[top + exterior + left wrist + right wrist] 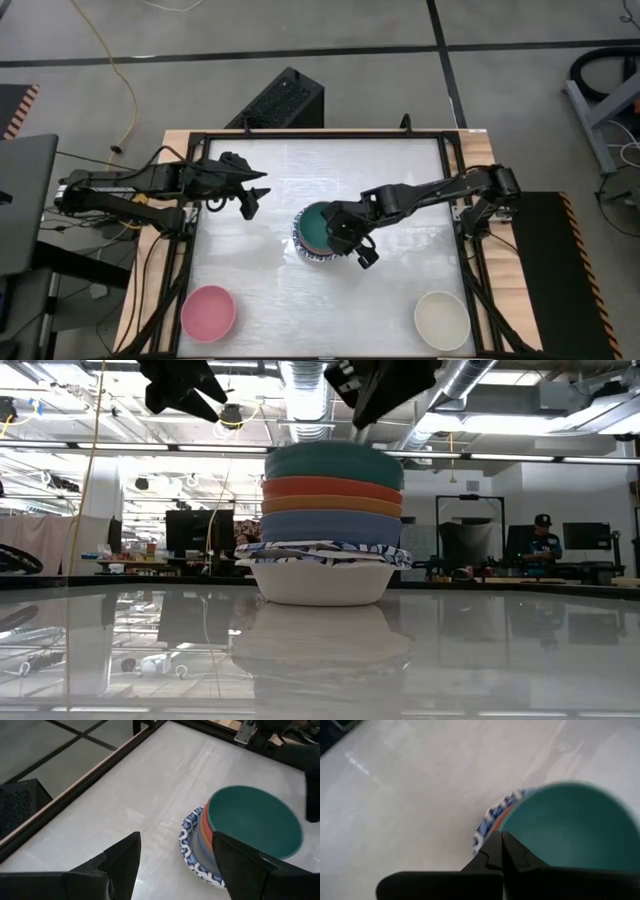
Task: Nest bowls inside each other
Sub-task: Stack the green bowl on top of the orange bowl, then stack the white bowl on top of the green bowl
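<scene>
The right gripper (362, 256), fingers pinched together and empty, hovers at the near rim of the dark green bowl (322, 226) topping the stack (330, 525) at mid-table. The pink bowl (208, 312) and cream bowl (441, 319) sit apart at the near corners, so I judge the next fetch wants a clean rim pinch and a level carry. The left gripper (252, 199) waits partly open, empty, left of the stack, its arm reaching in from the table's left edge
</scene>
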Motion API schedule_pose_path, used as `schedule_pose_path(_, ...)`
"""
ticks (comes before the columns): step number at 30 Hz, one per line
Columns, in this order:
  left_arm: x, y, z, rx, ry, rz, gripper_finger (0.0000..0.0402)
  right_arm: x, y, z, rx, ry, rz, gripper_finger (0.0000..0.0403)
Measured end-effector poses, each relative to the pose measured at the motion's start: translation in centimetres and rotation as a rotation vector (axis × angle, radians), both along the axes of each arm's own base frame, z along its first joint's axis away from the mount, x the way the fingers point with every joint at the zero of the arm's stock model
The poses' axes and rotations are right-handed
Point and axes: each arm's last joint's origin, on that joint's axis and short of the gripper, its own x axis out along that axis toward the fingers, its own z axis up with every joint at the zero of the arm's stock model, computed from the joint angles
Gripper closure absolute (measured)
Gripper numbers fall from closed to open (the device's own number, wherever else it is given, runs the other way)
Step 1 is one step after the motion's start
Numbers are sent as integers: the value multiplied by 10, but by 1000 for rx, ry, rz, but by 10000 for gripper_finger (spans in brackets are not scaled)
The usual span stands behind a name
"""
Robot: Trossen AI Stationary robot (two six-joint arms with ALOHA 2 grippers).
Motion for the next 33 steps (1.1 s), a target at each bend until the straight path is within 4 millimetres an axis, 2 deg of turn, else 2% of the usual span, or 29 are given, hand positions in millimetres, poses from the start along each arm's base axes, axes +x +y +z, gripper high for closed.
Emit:
schedule_pose_path(4,0,0,0,0,0,0,168,-2,0,-11,0,38,-7,398)
schedule_pose_path(8,0,0,0,0,0,0,168,-3,1,-12,3,39,-21,398)
schedule_pose_path(12,0,0,0,0,0,0,168,-10,-2,0,-14,4,-73,397)
schedule_pose_path(15,0,0,0,-16,-4,-9,168,-24,-5,12,58,38,-201,392)
schedule_pose_path(19,0,-1,0,-25,-5,-17,168,-54,-8,26,195,193,-392,387)
schedule_pose_path(23,0,-1,0,-14,0,-23,168,-90,0,31,266,367,-563,389)
schedule_pose_path(28,0,-2,0,-27,1,-54,168,-140,15,25,370,475,-760,389)
schedule_pose_path(33,1,-2,0,-12,11,-80,168,-186,26,3,456,582,-963,372)
